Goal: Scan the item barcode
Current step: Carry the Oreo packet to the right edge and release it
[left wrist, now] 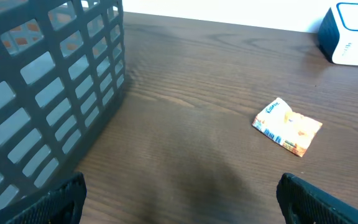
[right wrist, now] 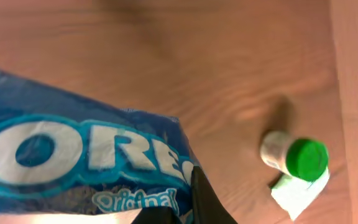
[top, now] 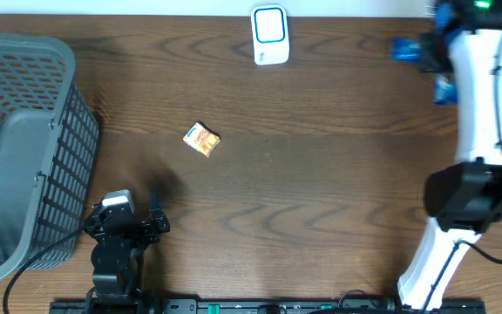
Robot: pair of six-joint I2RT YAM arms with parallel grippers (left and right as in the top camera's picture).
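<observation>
A blue Oreo packet [right wrist: 86,162] fills the left of the right wrist view, and my right gripper [right wrist: 188,202] is shut on its edge, one dark finger [right wrist: 207,196] lying across it. From above, the packet [top: 405,49] hangs at the far right back of the table, by the right gripper [top: 434,54]. The white barcode scanner [top: 269,35] with a blue outline stands at the back centre, well left of the packet, and shows as scanner [left wrist: 352,32] in the left wrist view. My left gripper [top: 132,220] rests open near the front left with nothing in it, its fingertips [left wrist: 61,199] wide apart.
A grey mesh basket [top: 24,148] takes up the left side, close beside my left gripper. A small orange snack packet [top: 202,139] lies mid-table. A green-capped bottle [right wrist: 296,155] and a pale green scrap [right wrist: 297,190] lie under the right wrist.
</observation>
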